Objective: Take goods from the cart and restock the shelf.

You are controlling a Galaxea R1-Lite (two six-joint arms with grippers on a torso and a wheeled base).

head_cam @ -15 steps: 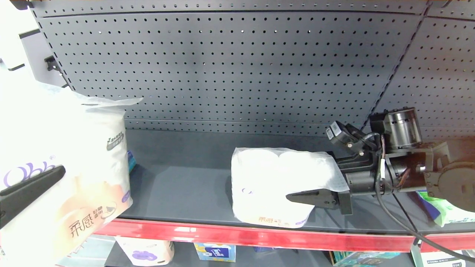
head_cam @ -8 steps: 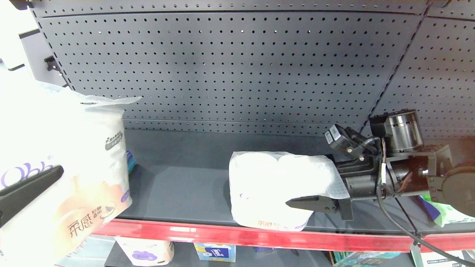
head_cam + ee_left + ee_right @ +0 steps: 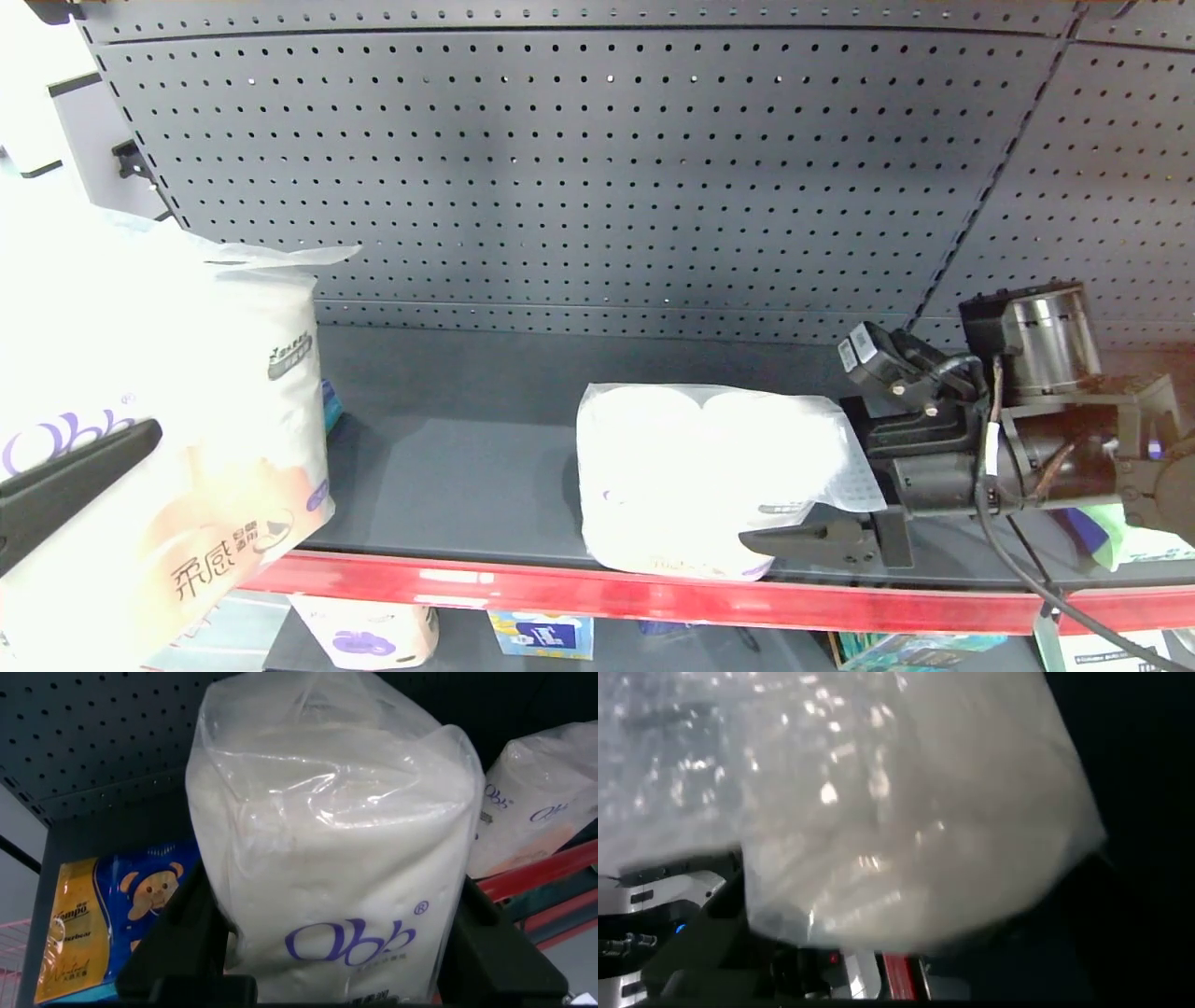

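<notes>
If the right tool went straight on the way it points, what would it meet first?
The shelf pack. The right tool points along the shelf toward the robot's left, and that pack sits right at its tip. How far it reaches into the tool is unclear.

The held tissue pack (image 3: 159,448) runs off the head view's left edge, and the left gripper (image 3: 341,915) clamped around it is cropped in the left wrist view. The shelved tissue pack (image 3: 700,467) hides the right gripper's (image 3: 758,493) far side and is a blur in the right wrist view. A green packet (image 3: 1134,546), perhaps tissues, sits mostly behind the right arm.
</notes>
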